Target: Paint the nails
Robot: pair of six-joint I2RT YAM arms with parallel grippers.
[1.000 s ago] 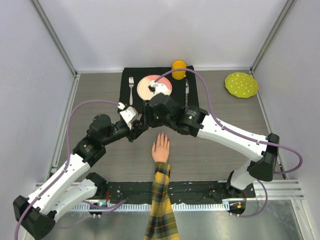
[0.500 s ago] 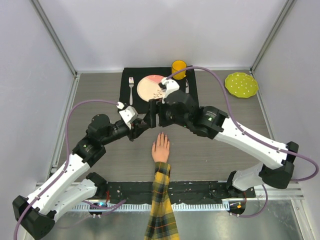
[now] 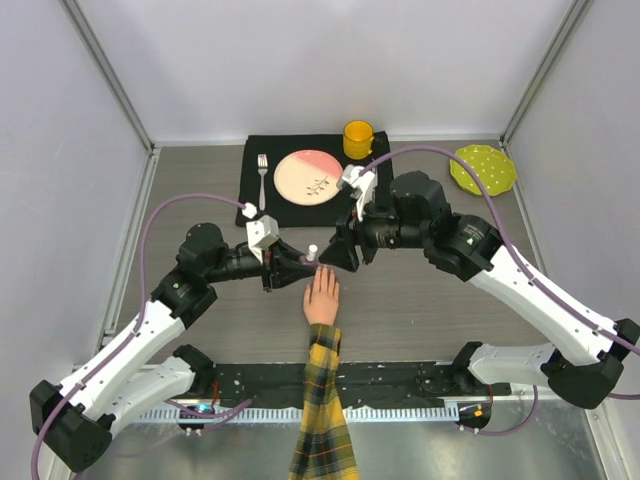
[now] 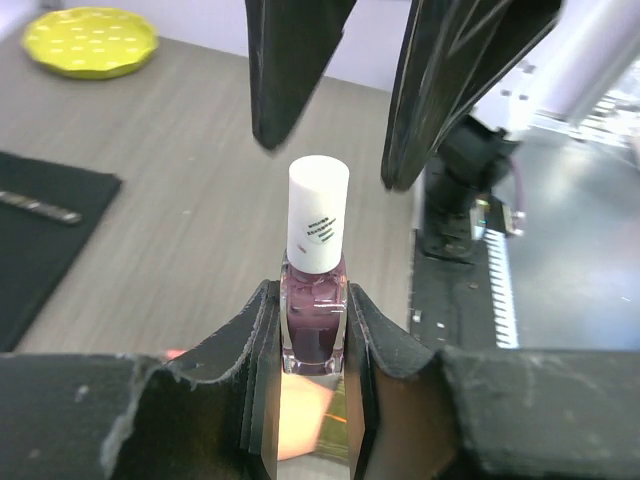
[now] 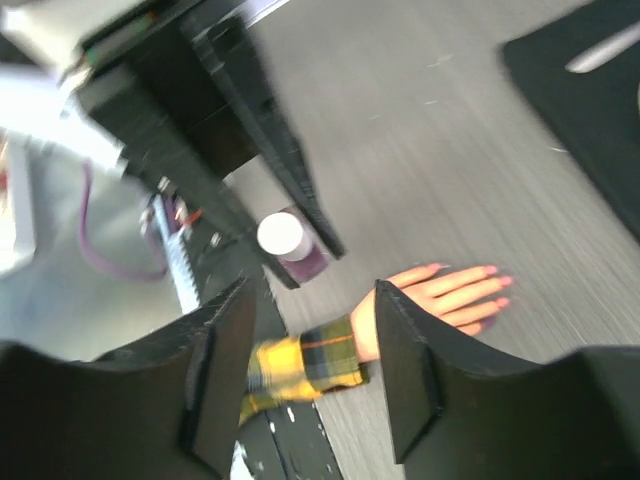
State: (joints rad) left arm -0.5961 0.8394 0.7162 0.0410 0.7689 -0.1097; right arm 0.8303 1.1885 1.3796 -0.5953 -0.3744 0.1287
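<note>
A pale mannequin hand [image 3: 322,298] with a yellow-black plaid sleeve [image 3: 322,400] lies palm down near the table's front. Its nails [image 5: 497,284] show pink at the fingertips. My left gripper [image 3: 298,266] is shut on a small purple polish bottle [image 4: 314,318] with a white cap [image 4: 318,210], held upright just left of the fingertips. My right gripper [image 3: 338,254] hovers open right beside the cap, with a finger [image 4: 292,60] on either side above it. In the right wrist view the right gripper [image 5: 312,292] holds nothing, and the bottle [image 5: 300,258] sits beyond its tips.
A black placemat [image 3: 258,195] at the back carries a pink-and-cream plate [image 3: 309,175], a fork [image 3: 263,172] and a yellow cup [image 3: 358,138]. A yellow-green dotted plate [image 3: 483,168] lies at the back right. A black rail [image 3: 400,380] runs along the front edge.
My right arm has drawn its gripper off to the right from over the left gripper's tips and raised it a little, so the bottle's cap now shows. My left gripper has shifted slightly right with the bottle, toward the fingertips.
</note>
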